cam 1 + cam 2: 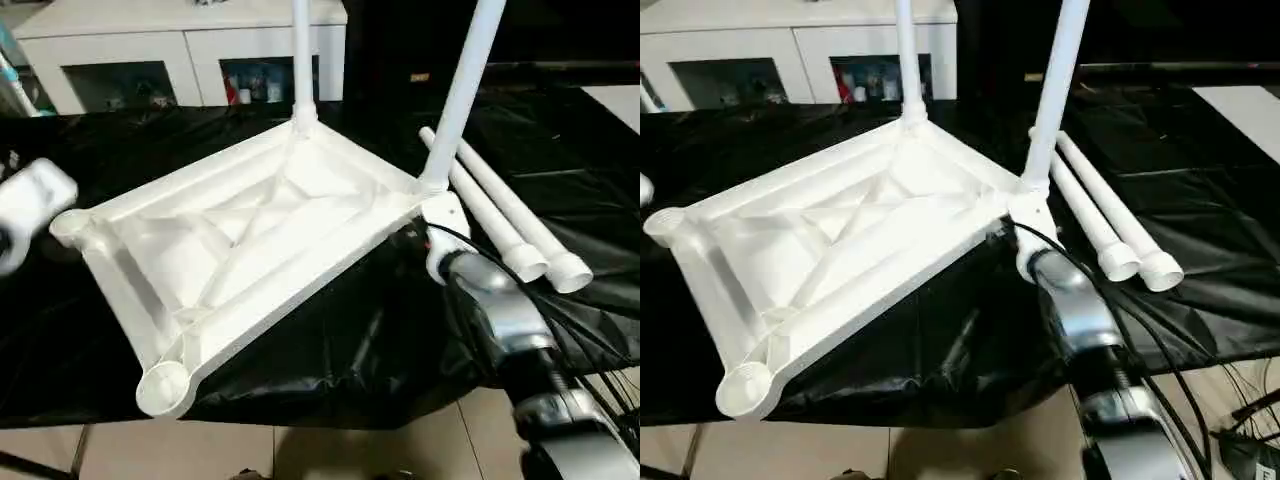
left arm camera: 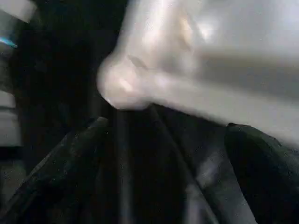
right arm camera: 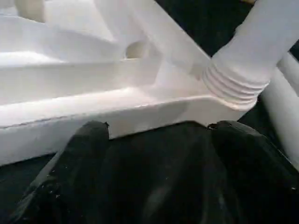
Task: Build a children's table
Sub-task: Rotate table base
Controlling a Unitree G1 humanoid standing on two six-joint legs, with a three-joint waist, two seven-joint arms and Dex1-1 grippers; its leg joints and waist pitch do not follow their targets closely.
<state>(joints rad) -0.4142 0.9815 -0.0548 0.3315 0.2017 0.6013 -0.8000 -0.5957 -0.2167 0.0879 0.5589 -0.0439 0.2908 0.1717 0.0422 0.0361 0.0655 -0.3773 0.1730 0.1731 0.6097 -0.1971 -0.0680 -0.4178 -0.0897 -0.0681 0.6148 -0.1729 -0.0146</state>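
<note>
Nearest to me: my silver right forearm [image 1: 505, 320] is reaching up from the lower right, ending at the right hand [image 3: 159, 128], whose black fingers are standing spread and released, holding nothing, just beside the near right corner of the top.
Table top: I am seeing the white plastic rectangular table top [image 1: 240, 235] lying underside up on the black-covered table [image 1: 340, 340], tilted, with its long axis running from the near left corner socket [image 1: 165, 385] away towards the far right.
Fitted legs: two white tapered tube legs [image 1: 462, 90] are standing up out of the far corner sockets.
Loose legs: two more white tube legs [image 1: 505, 225] are lying side by side on the cover, right of the top, open ends towards me.
Left hand: my left hand [image 2: 163, 154] is hovering released by the top's left corner [image 1: 70, 225].
Deciding relation: I am judging the loose legs nearer the right arm, the empty sockets nearer the left.
</note>
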